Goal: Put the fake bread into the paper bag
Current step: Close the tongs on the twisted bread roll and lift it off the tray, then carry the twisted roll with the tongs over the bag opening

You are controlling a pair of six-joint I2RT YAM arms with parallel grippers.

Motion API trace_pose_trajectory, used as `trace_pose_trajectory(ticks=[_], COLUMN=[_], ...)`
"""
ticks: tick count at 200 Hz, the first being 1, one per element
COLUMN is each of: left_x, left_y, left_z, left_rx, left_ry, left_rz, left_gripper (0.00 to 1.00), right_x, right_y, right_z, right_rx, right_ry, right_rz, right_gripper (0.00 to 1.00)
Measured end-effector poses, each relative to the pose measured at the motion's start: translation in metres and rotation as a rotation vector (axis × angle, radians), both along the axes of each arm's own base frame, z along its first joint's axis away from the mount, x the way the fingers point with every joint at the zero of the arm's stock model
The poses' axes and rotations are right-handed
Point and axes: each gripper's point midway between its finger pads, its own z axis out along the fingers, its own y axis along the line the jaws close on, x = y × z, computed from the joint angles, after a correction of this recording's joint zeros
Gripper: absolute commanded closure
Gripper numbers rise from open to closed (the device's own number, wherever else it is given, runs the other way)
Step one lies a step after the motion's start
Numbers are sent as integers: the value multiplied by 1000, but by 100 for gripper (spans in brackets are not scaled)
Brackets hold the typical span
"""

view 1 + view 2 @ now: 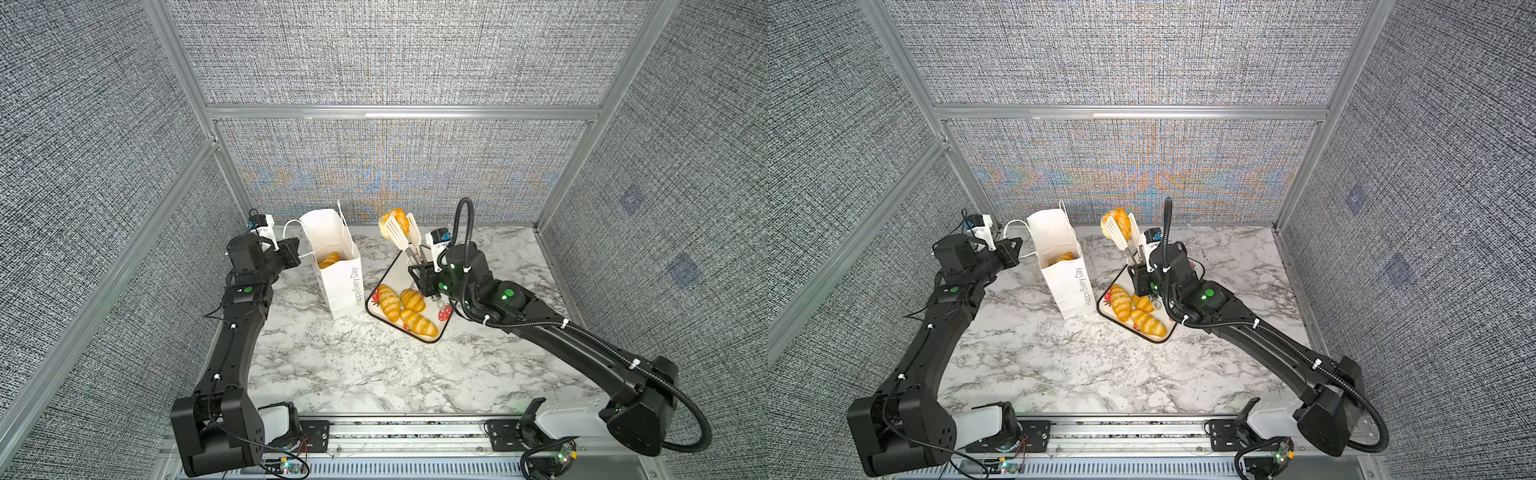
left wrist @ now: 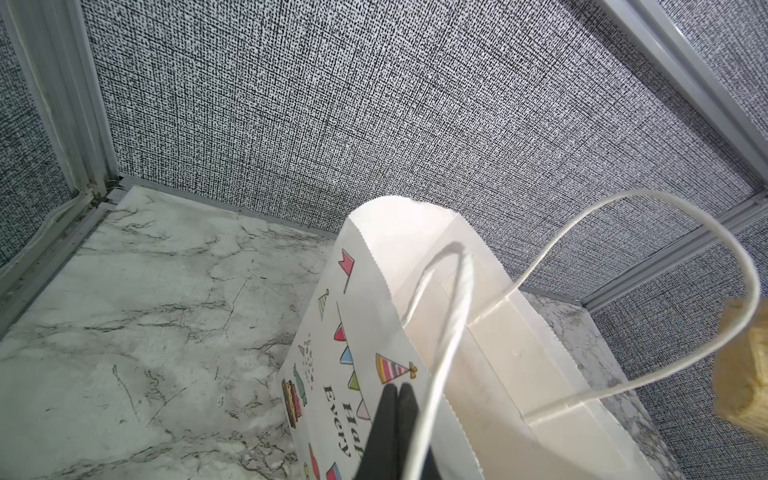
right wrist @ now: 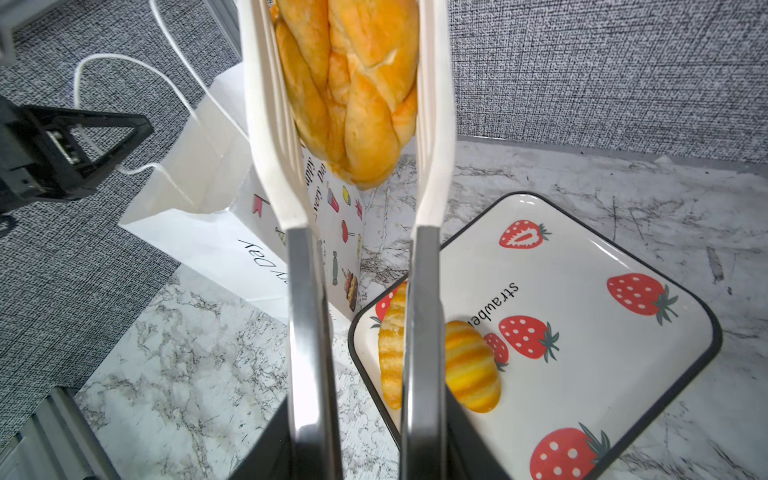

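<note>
Right wrist view: the tongs [image 3: 305,316] are squeezed on one braided roll [image 3: 357,95], held in the air beside the paper bag [image 3: 199,249] and not over its mouth yet. Your right gripper [image 1: 419,272] has its jaws clamped on the tongs' steel arms. On your left gripper [image 2: 397,395] the jaws are together, apparently pinching the near cord handle [image 2: 449,332] and keeping the mouth pulled open.

Progress as far as it shows:
- One bagged roll [image 1: 329,259] lies low inside. The bag floor is partly hidden, so there may be more.
- One is in the tongs.
- Three rolls [image 1: 388,302] [image 1: 412,300] [image 1: 419,323] are left on the tray [image 1: 434,337], packed at its near end.

I'd call it under halfway.

Materials:
- The rolls are glossy golden-orange with pale stripes. They look rounded and slick, so you could lose one from a light squeeze.
- The tong heads are white, flat and slotted, on brushed metal arms.
- The bag is thin white paper with a serrated top edge. It stands upright and is probably light enough to tip.
- The tray is a glossy cream rounded square with a strawberry print and a black rim.
- The worktop [image 1: 353,374] is smooth with a marble pattern.
</note>
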Motion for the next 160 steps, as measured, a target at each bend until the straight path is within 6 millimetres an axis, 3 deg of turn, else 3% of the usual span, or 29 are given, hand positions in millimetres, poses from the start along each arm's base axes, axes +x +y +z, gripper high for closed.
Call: trace_pose_trajectory(ticks=[97,160], left_x=[0,0], left_y=[0,0], left_z=[0,0], left_rx=[0,-4], left_ry=[0,1], left_rz=[0,1], left_gripper=[100,100], right_x=[-22,-34], right_y=[47,80], right_z=[43,52], right_rx=[22,9], right_ry=[-140,-173], right_rz=[130,208], right_gripper=[60,60])
